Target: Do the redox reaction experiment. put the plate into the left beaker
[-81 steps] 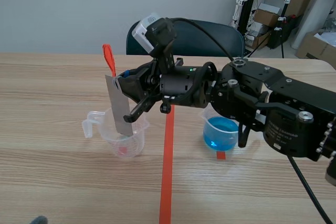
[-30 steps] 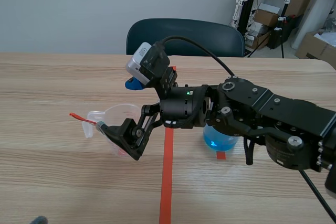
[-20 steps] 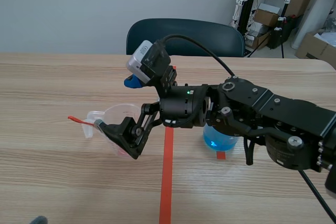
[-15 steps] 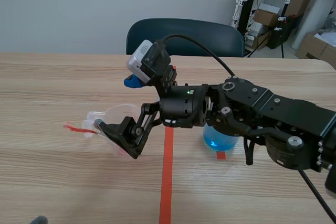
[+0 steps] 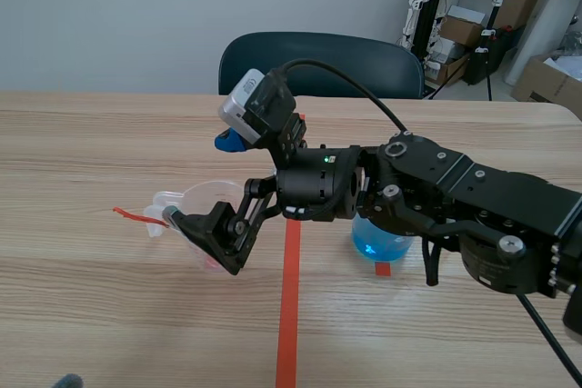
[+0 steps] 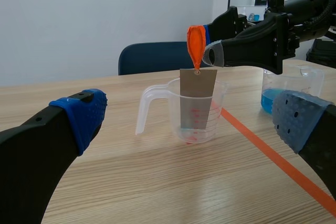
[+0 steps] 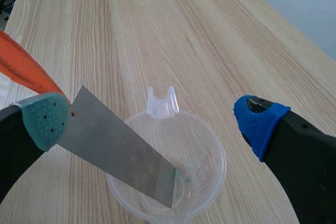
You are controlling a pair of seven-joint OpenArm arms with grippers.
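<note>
Left gripper (image 6: 190,121) low over the wooden table (image 6: 131,182), fingers spread wide, nothing between them. Ahead of it a clear beaker (image 6: 168,114), beside the orange-red tape line (image 6: 262,150); faint red scale marks on its wall, unreadable. Grey plate (image 6: 197,95) stands in this beaker, lower end down inside, orange tag (image 6: 196,45) at its top. Right gripper (image 7: 152,120) over the beaker, fingers wide apart, gripping nothing; its grey-green pad (image 7: 44,119) sits at the plate's upper corner. Second beaker (image 6: 296,80), blue liquid, across the tape. Beyond: dark chair (image 5: 318,52), pale wall, cardboard boxes (image 5: 473,11).
</note>
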